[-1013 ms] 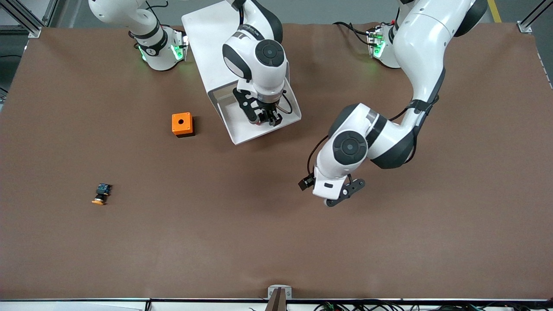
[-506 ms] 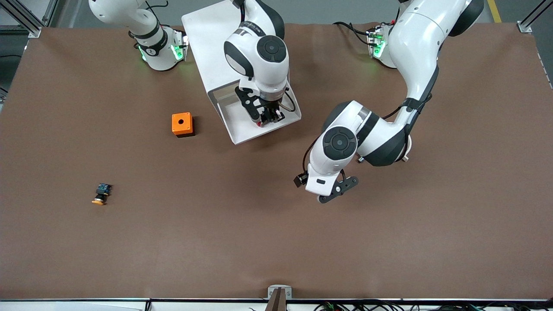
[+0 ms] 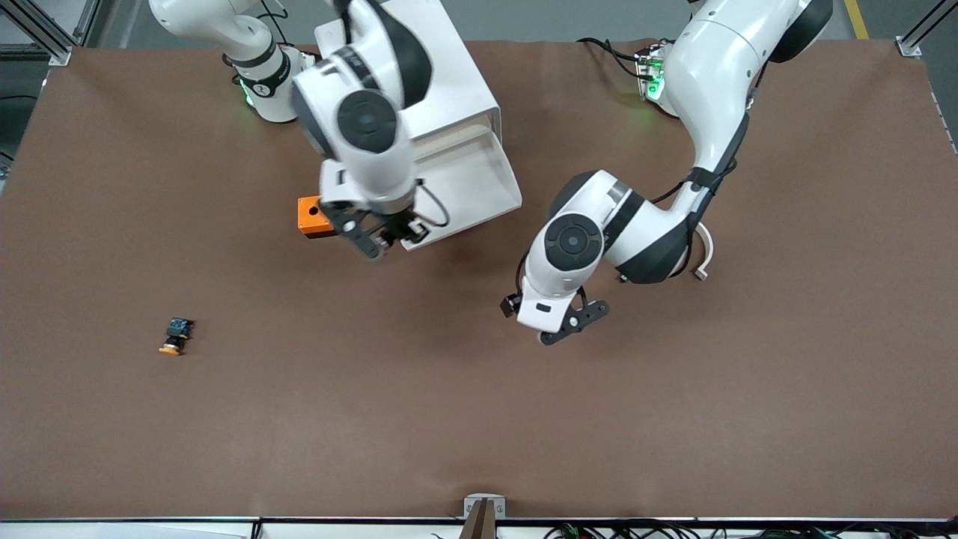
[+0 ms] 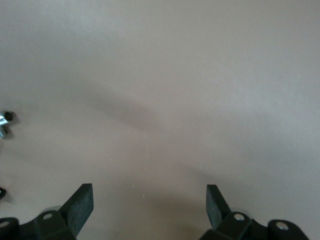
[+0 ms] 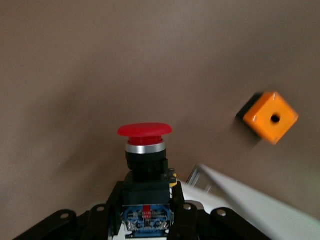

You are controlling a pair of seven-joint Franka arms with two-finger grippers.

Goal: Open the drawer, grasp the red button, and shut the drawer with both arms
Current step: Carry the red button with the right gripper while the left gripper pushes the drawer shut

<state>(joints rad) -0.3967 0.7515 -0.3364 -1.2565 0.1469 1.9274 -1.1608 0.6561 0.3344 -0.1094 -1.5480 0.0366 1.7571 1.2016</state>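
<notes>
My right gripper (image 3: pixel 385 238) is shut on the button (image 5: pixel 145 145), which has a red cap, a black body and a blue rear end. It holds the button in the air over the front corner of the open white drawer (image 3: pixel 490 176), beside the orange box (image 3: pixel 308 217). The front view hides the button under the hand. The drawer's rim (image 5: pixel 250 200) shows in the right wrist view. My left gripper (image 3: pixel 566 328) is open and empty over bare table toward the left arm's end from the drawer. Its fingertips (image 4: pixel 80 205) stand wide apart in the left wrist view.
The orange box with a hole (image 5: pixel 270 116) stands on the table next to the drawer. A small orange-capped button (image 3: pixel 174 335) lies toward the right arm's end, nearer to the front camera. The white cabinet (image 3: pixel 449 75) stands between the two bases.
My right gripper has come up out of the drawer with the button and swung toward the orange box. My left arm has shifted a little toward the drawer.
</notes>
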